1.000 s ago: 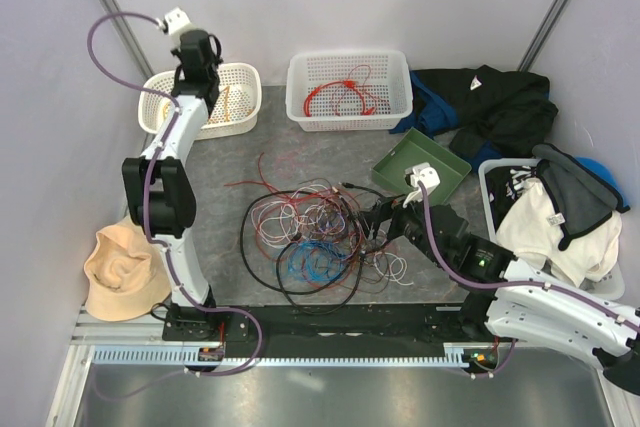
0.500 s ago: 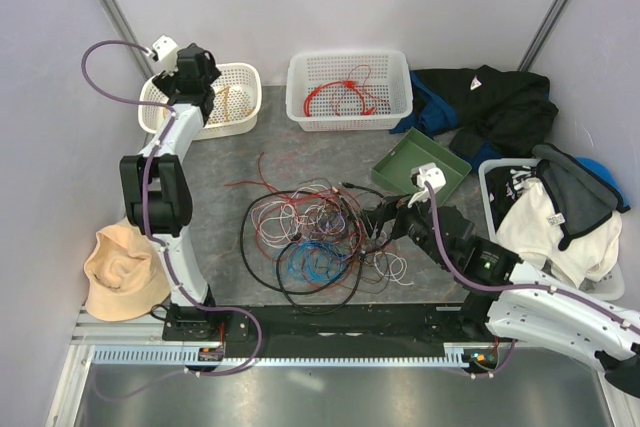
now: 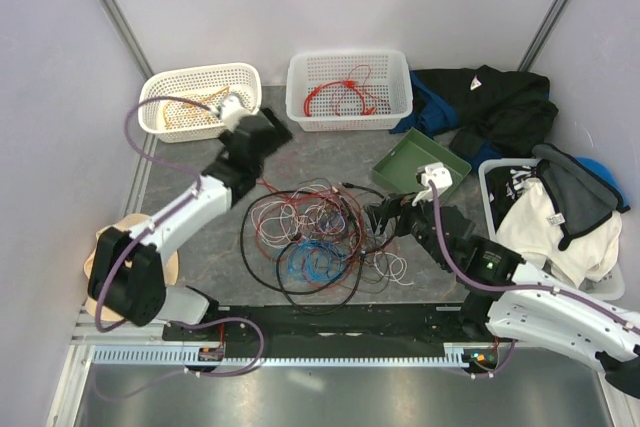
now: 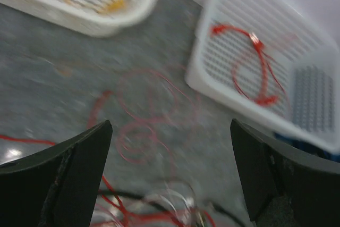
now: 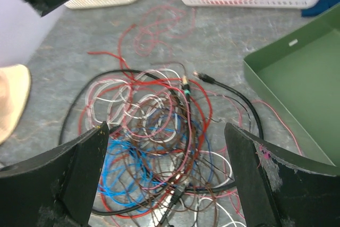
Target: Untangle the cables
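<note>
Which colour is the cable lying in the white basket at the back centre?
The cable is red, clearest in the top external view.

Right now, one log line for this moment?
left gripper open, empty, above thin red wire | right gripper open, empty, above cable tangle

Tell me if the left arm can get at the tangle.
Probably yes: the left gripper hangs open just beyond the tangle, nothing between them, and the right gripper is at its other side.
</note>
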Robot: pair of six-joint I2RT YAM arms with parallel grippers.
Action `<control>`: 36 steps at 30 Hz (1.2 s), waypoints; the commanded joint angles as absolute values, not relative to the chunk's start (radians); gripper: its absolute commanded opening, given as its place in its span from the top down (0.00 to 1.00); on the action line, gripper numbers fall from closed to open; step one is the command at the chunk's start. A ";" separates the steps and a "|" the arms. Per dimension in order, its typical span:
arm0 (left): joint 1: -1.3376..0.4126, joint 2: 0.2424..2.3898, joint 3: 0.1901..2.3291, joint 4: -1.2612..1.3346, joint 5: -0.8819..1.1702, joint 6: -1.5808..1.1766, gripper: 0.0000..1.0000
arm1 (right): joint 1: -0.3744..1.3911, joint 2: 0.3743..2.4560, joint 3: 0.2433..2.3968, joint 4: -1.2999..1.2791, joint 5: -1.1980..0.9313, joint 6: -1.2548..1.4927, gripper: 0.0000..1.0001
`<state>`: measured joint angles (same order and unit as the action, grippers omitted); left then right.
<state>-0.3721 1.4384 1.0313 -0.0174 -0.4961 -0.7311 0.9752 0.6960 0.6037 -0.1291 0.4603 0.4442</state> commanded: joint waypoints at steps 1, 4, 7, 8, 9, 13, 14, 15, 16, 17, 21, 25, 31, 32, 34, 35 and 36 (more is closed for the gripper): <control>-0.596 1.338 0.940 -0.024 -0.547 -0.883 0.00 | 0.977 0.802 0.632 -0.133 0.489 0.449 0.04; -0.707 1.258 0.878 -0.087 -0.578 -0.891 0.00 | 0.977 0.908 0.630 -0.127 0.405 0.460 0.07; -0.759 1.113 0.753 -0.144 -0.523 -0.899 0.00 | 0.977 0.992 0.620 -0.094 0.318 0.468 0.10; -0.790 1.067 0.702 -0.213 -0.535 -0.919 0.00 | 0.977 1.020 0.617 -0.080 0.308 0.468 0.11; -0.801 1.021 0.674 -0.238 -0.540 -0.936 0.00 | 0.979 1.029 0.612 -0.066 0.308 0.469 0.11; -0.834 0.803 0.556 -0.333 -0.510 -1.009 0.00 | 0.977 1.106 0.637 0.023 0.304 0.447 0.16; -0.836 0.746 0.525 -0.344 -0.500 -1.012 0.00 | 0.977 1.158 0.662 0.031 0.307 0.442 0.17; -0.836 0.720 0.514 -0.383 -0.496 -1.019 0.00 | 0.977 1.192 0.681 0.034 0.307 0.437 0.19; -0.836 0.701 0.506 -0.400 -0.497 -1.034 0.00 | 0.977 1.225 0.725 0.034 0.310 0.433 0.20; -0.838 0.684 0.493 -0.422 -0.502 -1.043 0.00 | 0.977 1.289 0.750 0.034 0.307 0.430 0.21; -0.836 0.614 0.482 -0.540 -0.554 -1.145 0.00 | 0.976 1.437 0.883 0.051 0.279 0.404 0.27; -0.836 0.585 0.479 -0.646 -0.604 -1.276 0.00 | 0.976 1.595 1.082 0.048 0.232 0.371 0.32; -0.834 0.534 0.486 -0.739 -0.647 -1.377 0.00 | 0.976 1.891 1.361 0.038 0.141 0.328 0.34; -0.834 0.526 0.494 -0.752 -0.652 -1.378 0.00 | 0.973 1.919 1.396 0.037 0.143 0.322 0.33; -0.834 0.511 0.512 -0.758 -0.667 -1.364 0.00 | 0.965 2.009 1.500 0.034 0.144 0.307 0.34; -0.834 0.500 0.520 -0.761 -0.673 -1.358 0.00 | 0.960 2.041 1.537 0.026 0.140 0.308 0.33; -0.834 0.496 0.526 -0.771 -0.676 -1.350 0.00 | 0.956 2.072 1.575 0.014 0.134 0.307 0.34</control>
<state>-0.8330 0.5209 0.4751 -0.7208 -0.5983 -1.2953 0.9722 1.9633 1.4143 0.0151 0.1684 0.3431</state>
